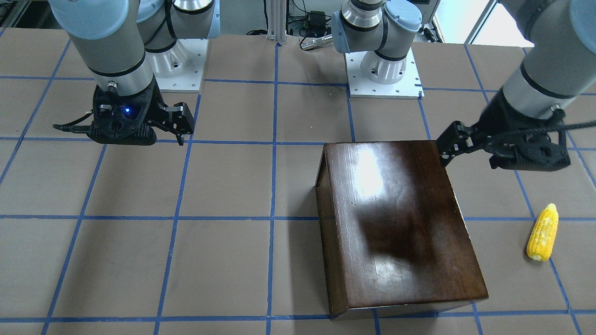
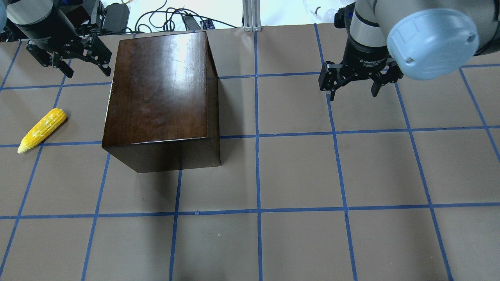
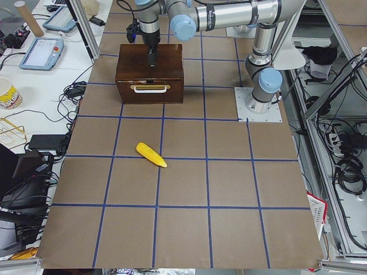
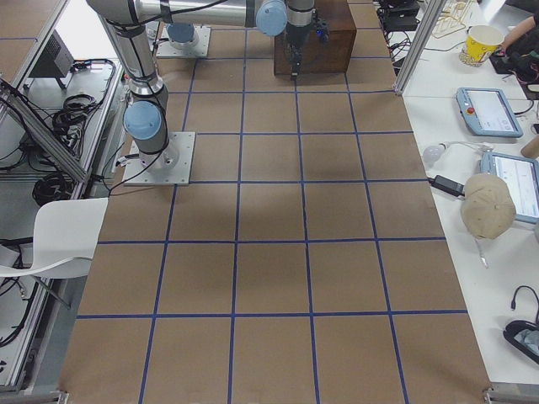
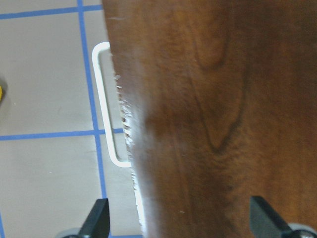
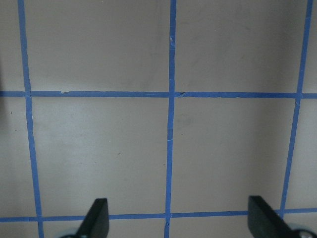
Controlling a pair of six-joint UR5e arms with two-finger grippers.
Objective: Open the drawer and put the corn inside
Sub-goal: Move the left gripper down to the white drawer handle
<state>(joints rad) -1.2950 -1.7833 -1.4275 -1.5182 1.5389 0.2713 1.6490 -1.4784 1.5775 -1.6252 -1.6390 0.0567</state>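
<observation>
You had the dark wooden box (image 2: 160,89) standing on the gridded table (image 2: 297,171), on the robot's left half. Its drawer (image 3: 126,89) was pushed fully in, the brown front flush with the box and the white handle (image 5: 105,99) sticking out from it. With the drawer shut, you could not see inside it, so nothing could be told about its contents. The box's glossy top carried nothing.

The corn (image 2: 42,129) was outside the box. It lay flat on the table on the handle side, well apart from the drawer front, with its tapered end pointing away from the box. It touched neither the box nor either gripper.

The left gripper (image 2: 86,71) hung above the box's top edge on the drawer side, its fingers (image 5: 97,219) spread wide and gripping nothing. In its wrist view, one fingertip sat out over the table beside the handle and the other over the box top. From the pictures you could not tell how high above the wood it was.

The right gripper (image 2: 353,93) hung over bare table on the robot's right, well away from the box and the corn. Its fingers (image 6: 97,217) were also spread apart and empty.
</observation>
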